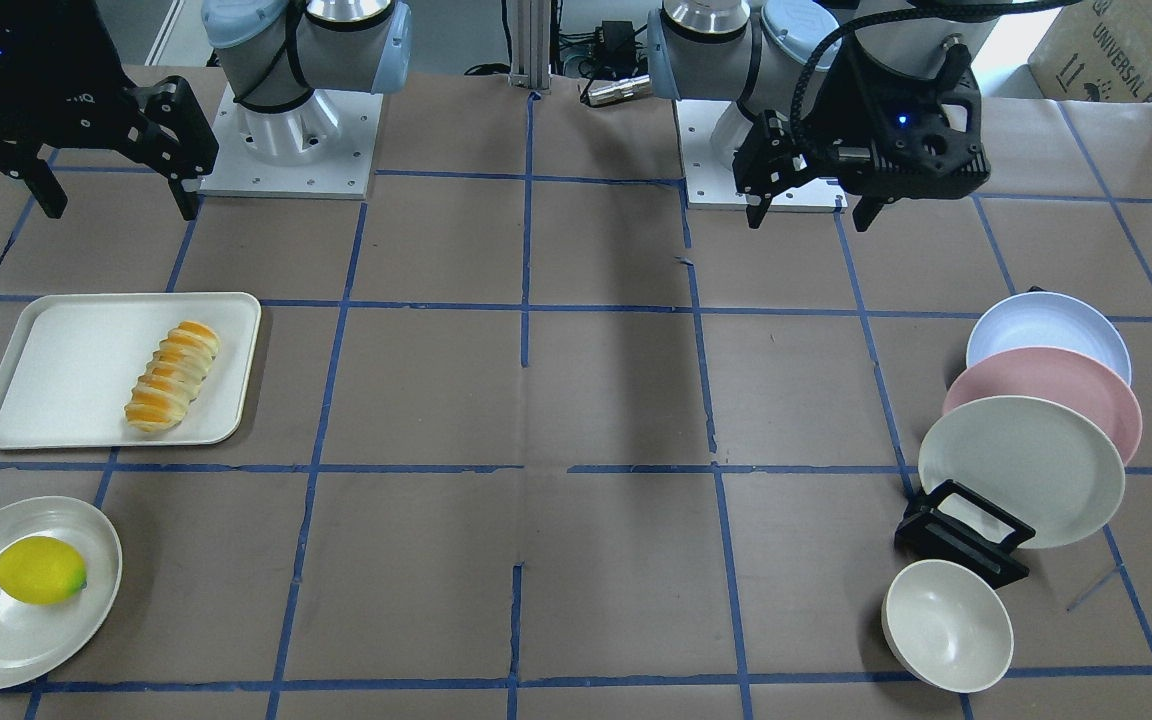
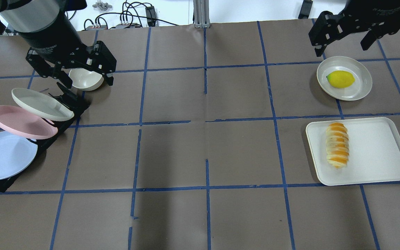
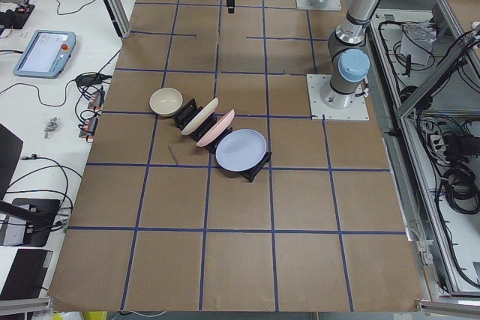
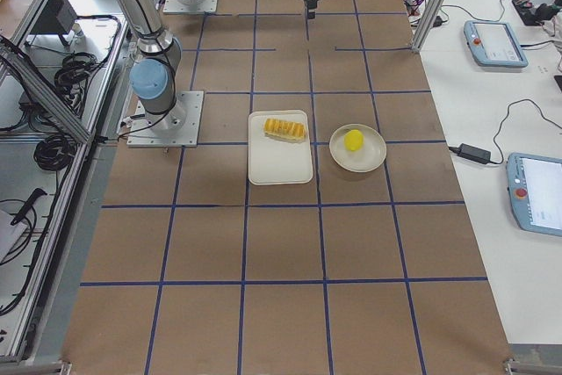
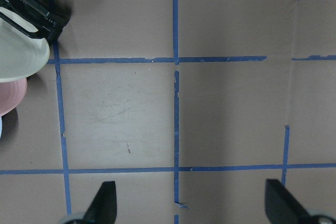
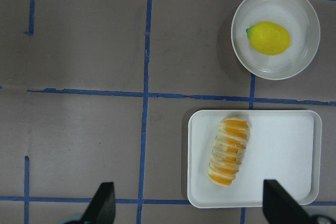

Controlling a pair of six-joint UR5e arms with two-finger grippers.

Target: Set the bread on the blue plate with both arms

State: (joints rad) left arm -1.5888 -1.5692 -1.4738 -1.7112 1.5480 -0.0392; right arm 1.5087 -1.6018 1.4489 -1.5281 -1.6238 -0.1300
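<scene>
**Worktop** (image 2: 200,152): brown, marked into squares with blue tape.

**Bread** (image 2: 337,145): orange-and-cream ridged loaf. It is laid flat on a cream-white tray (image 2: 377,152) at the robot's right, close to the tray edge that faces the worktop's middle, with its long axis running near to far. It is touched by neither claw.

**Blue plate** (image 2: 3,159): held tilted in a black rack (image 1: 956,540) at the robot's left, in the slot nearest the robot. It is well apart from the bread.

**Pink plate** (image 2: 19,122): slotted next in the same rack.

**Racked cream plate** (image 2: 40,104): slotted beyond the pink plate.

**Cream bowl** (image 1: 946,625): set on the worktop just past the rack's far end.

**Lemon** (image 2: 340,79): yellow, resting in a round cream dish (image 2: 363,78) just beyond the tray's far side.

**Left claw** (image 1: 808,215): raised above the worktop beside the rack, fingers spread wide, nothing held. In its wrist view only bare worktop is seen between the fingertips (image 5: 105,200).

**Right claw** (image 1: 121,195): raised above the worktop on the tray's side, fingers spread wide, nothing held. In its wrist view the tray and the dish are seen below it.
</scene>
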